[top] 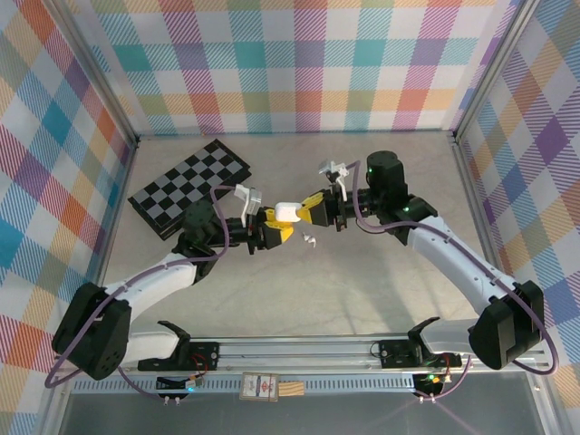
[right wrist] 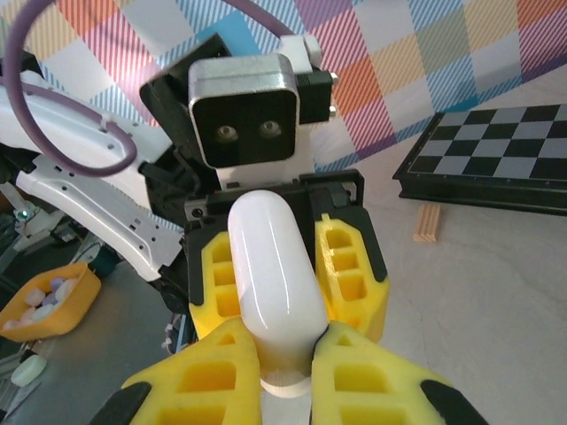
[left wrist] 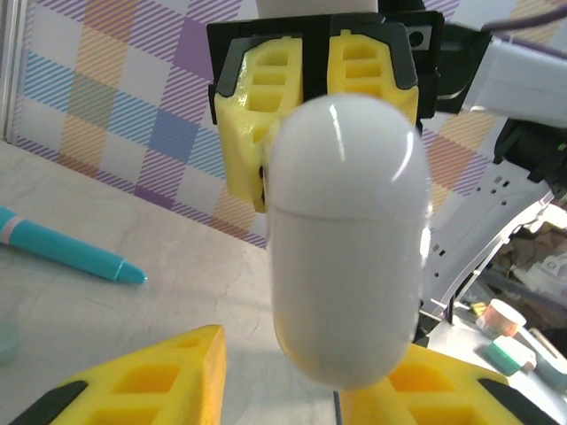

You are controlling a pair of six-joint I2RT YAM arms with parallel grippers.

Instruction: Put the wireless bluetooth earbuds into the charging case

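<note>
Charging case point(right wrist: 275, 266) tight in right gripper point(right wrist: 285, 343), its other end inside left gripper point(left wrist: 310, 363) (hold there unclear).

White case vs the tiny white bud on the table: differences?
Size: the case is far bigger than the bud. Support: the case is up in the air, pinched by the right hand; the bud lies loose on the table. State: the case is shut, the bud outside it. Both are white.
</note>
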